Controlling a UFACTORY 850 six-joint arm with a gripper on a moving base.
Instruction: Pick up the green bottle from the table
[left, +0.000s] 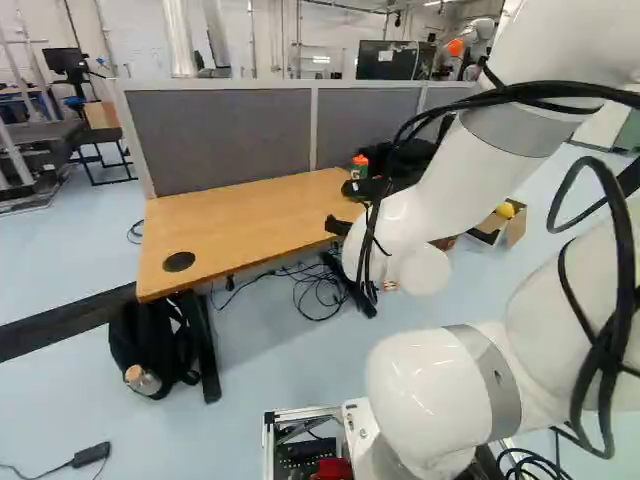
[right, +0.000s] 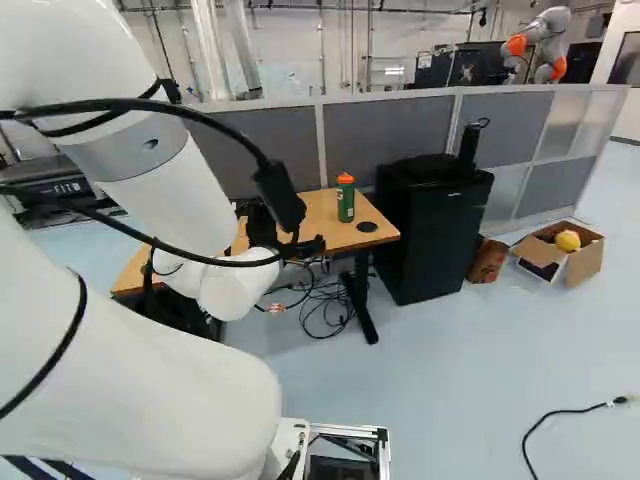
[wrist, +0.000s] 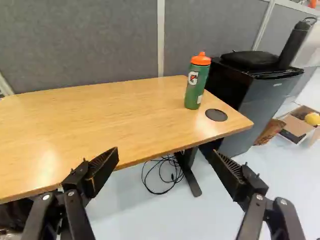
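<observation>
Wooden table (wrist: 115, 115), green bottle (wrist: 196, 86) upright near dark disc (wrist: 216, 115), claw (right: 306, 246) spread wide apart

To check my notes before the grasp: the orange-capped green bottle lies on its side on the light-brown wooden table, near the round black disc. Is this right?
Not quite: the wrist view shows the orange-capped green bottle standing upright, not on its side. It is indeed on the light-brown wooden table, near the round black disc.

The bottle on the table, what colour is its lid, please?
The lid is orange, clearest in the wrist view.
</observation>
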